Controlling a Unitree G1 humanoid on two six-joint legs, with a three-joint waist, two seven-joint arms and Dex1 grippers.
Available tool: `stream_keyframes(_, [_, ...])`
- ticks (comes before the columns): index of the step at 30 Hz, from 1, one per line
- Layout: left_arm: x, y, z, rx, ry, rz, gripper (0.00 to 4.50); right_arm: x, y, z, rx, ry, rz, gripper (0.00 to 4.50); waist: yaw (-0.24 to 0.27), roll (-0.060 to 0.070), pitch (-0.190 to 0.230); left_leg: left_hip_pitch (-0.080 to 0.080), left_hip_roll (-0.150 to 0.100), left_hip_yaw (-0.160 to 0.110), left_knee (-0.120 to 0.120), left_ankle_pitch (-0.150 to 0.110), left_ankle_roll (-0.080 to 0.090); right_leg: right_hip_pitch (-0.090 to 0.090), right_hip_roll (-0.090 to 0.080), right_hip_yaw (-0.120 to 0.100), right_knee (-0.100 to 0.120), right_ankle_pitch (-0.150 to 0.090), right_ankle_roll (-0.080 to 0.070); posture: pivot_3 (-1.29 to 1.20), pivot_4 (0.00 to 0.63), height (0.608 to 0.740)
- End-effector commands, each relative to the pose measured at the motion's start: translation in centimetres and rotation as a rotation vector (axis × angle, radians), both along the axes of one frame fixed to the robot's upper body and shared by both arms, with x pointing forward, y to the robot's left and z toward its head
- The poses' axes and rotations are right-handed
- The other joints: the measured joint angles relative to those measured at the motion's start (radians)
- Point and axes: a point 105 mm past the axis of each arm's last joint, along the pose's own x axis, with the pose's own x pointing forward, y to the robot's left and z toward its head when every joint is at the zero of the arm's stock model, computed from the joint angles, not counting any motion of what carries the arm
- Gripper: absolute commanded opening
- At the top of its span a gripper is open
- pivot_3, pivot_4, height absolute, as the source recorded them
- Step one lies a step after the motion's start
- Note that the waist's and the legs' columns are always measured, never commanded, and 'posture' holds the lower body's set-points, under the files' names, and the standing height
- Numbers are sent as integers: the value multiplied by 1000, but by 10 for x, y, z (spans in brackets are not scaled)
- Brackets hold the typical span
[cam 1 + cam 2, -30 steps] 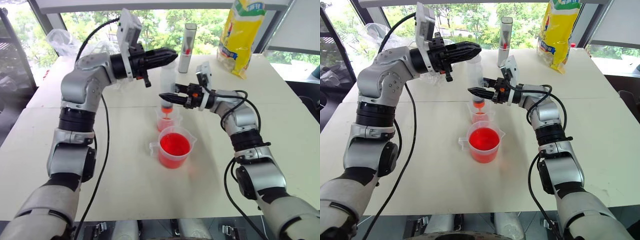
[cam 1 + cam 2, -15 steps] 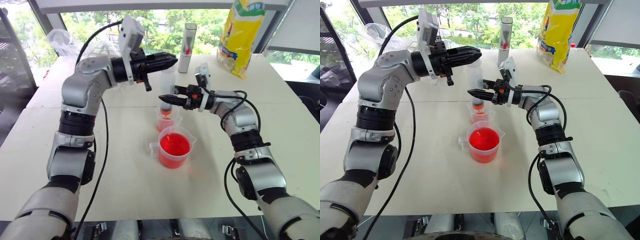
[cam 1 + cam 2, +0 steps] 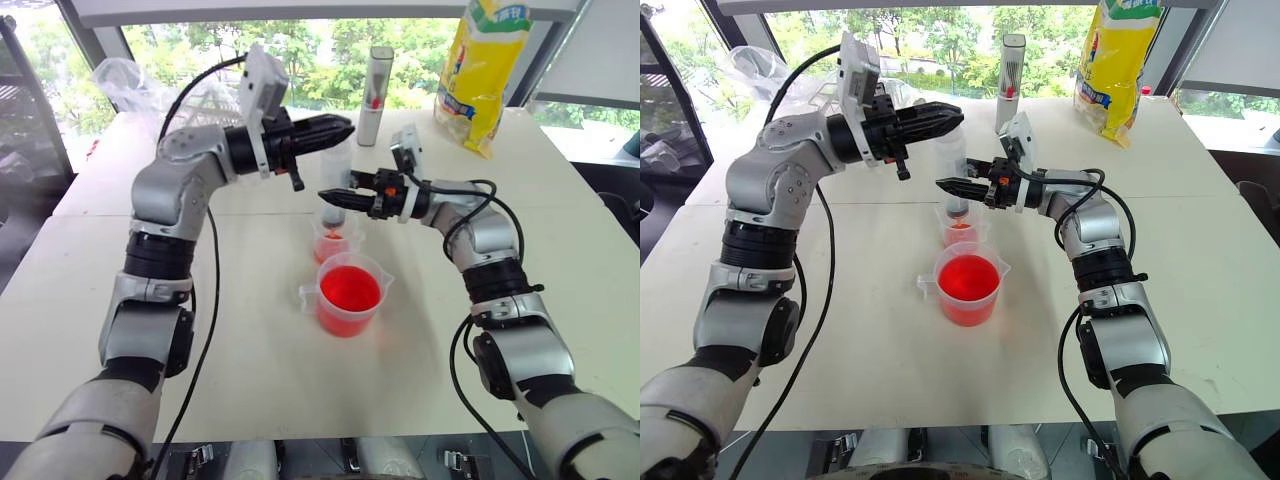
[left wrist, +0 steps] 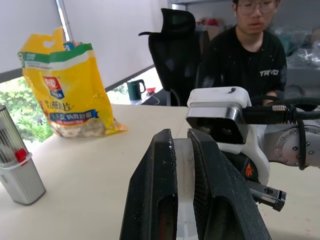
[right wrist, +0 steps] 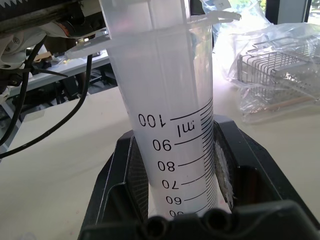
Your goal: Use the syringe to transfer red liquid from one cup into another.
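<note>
The syringe [image 3: 335, 165] stands upright over the small clear cup [image 3: 335, 243], nozzle down into it. My right gripper [image 3: 328, 196] is shut on the barrel, with the graduation marks between its fingers [image 5: 127, 170]. My left gripper [image 3: 345, 127] comes in level from the left, shut on the plunger top, a white strip [image 4: 184, 190] pinched between its fingers. The small cup holds a little red liquid. Just in front of it stands the handled measuring cup [image 3: 372, 268], about half full of red liquid [image 3: 349, 290].
An upright grey tube [image 3: 377, 82] and a yellow bag [image 3: 485, 70] stand at the table's far side, and a crumpled clear plastic bag [image 3: 130, 80] lies at the far left. A person [image 4: 250, 45] sits beyond the table. A wire rack in plastic [image 5: 270, 75] lies nearby.
My left gripper has sunk a little with the plunger. The right gripper and both cups have stayed in place.
</note>
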Motion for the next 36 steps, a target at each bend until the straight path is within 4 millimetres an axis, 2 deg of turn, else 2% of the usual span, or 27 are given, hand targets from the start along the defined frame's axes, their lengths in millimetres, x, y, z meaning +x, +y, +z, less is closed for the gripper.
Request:
stream_keyframes(1, [0, -8, -22, 72, 38, -13, 72, -5, -7, 55, 90, -159, -5, 1412, 0, 0, 0, 0, 0, 0, 0, 0, 0, 0, 0, 0, 0, 0, 0, 0, 150, 740])
stream_keyframes(10, [-1, -9, -27, 80, 51, -19, 72, -5, -8, 59, 103, -161, -9, 1412, 0, 0, 0, 0, 0, 0, 0, 0, 0, 0, 0, 0, 0, 0, 0, 0, 150, 740])
stream_keyframes(20, [-1, -4, -19, 77, 47, -15, 72, -5, -6, 54, 95, -150, -3, 1412, 0, 0, 0, 0, 0, 0, 0, 0, 0, 0, 0, 0, 0, 0, 0, 0, 150, 740])
stream_keyframes(23, [-2, 0, -13, 52, 54, -17, 1301, -6, -5, 53, 91, -147, 4, 1412, 0, 0, 0, 0, 0, 0, 0, 0, 0, 0, 0, 0, 0, 0, 0, 0, 150, 740])
stream_keyframes(29, [2, 10, -5, 26, 27, 32, 4315, -7, -4, 51, 91, -143, 10, 1412, -1, 0, 0, 0, 0, 0, 0, 0, 0, 0, 0, 0, 0, 0, 0, 0, 150, 740])
stream_keyframes(30, [4, 13, -3, 17, 24, 49, 4467, -7, -4, 51, 92, -142, 11, 1412, -1, 0, 0, 0, 0, 0, 0, 0, 0, 0, 0, 0, 0, 0, 0, 0, 150, 740])
stream_keyframes(36, [10, 32, 13, -37, 8, 121, 4467, -9, -2, 50, 96, -138, 17, 1412, 0, 0, 0, 0, 0, 0, 0, 0, 0, 0, 0, 0, 0, 0, 0, 0, 150, 740])
